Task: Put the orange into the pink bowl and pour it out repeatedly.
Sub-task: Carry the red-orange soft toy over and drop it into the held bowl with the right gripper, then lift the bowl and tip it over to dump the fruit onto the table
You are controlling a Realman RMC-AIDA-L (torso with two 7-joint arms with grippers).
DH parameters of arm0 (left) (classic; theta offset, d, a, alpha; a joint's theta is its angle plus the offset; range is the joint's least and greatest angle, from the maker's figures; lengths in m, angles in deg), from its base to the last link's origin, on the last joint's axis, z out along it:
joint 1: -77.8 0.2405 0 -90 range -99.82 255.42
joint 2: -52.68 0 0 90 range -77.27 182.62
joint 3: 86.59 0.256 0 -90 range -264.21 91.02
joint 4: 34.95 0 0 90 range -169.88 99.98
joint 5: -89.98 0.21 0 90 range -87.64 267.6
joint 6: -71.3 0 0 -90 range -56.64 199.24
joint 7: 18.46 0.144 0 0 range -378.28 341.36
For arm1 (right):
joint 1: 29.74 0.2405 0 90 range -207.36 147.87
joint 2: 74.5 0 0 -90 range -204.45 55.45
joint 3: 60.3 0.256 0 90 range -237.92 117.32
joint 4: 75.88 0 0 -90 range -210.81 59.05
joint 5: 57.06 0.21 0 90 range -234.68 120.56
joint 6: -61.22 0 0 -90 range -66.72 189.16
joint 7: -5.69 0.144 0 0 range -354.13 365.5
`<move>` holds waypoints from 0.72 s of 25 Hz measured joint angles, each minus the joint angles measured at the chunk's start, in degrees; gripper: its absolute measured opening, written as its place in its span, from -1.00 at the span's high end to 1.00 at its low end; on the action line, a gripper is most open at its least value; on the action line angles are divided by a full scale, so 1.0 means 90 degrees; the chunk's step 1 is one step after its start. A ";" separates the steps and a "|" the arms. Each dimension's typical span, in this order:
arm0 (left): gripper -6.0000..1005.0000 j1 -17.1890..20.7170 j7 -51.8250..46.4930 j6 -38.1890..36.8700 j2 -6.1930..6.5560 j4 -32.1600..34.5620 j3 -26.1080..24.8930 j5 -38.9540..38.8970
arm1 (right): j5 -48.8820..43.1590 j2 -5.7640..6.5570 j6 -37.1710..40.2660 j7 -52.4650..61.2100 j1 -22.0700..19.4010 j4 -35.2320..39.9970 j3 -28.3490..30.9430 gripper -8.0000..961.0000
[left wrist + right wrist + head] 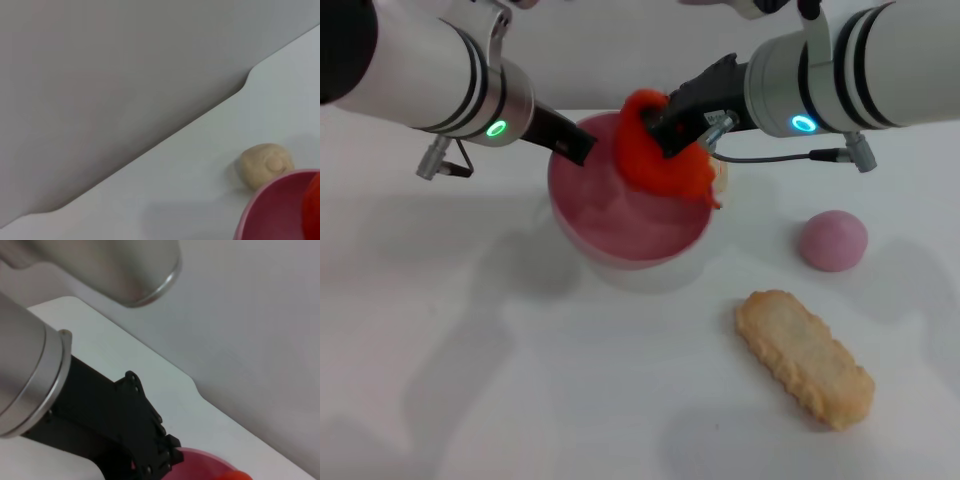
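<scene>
Nearest lies a long tan biscuit (805, 358). Right gripper (660, 128) clamps the lumpy red-orange toy orange (655, 160) over the glossy pink bowl (610, 215). Left gripper (582, 147) pinches the bowl's rim.

Even overhead light is casting soft arm shadows on the white table (520, 400); near arm (30, 375) is blurring.

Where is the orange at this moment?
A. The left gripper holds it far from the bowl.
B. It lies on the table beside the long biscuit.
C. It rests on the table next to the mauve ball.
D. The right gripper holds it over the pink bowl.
D: in the head view the right gripper is closed on the orange, which hangs above the opening of the pink bowl, while the left gripper is at the bowl's rim.
</scene>
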 joint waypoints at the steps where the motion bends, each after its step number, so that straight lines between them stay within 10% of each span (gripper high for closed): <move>1: 0.91 -0.0007 0.0000 -0.0003 -0.0001 0.0007 0.0014 -0.0009 | 0.0001 -0.0003 0.0018 0.0016 -0.0016 -0.0008 0.0004 0.83; 5: 0.91 -0.0025 0.0001 -0.0009 -0.0003 0.0017 0.0026 -0.0022 | 0.0007 -0.0006 0.0135 0.0055 -0.0166 0.0008 0.0010 0.82; 13: 0.91 -0.0042 0.0000 -0.0083 -0.0001 0.0019 0.0030 -0.0010 | -0.0081 -0.0006 0.0440 0.0036 -0.0400 0.0263 0.0065 0.16; 18: 0.91 -0.0029 0.0002 -0.0168 0.0016 0.0019 0.0029 0.0025 | -0.0378 -0.0009 0.2022 -0.0388 -0.1377 0.1005 0.0173 -0.15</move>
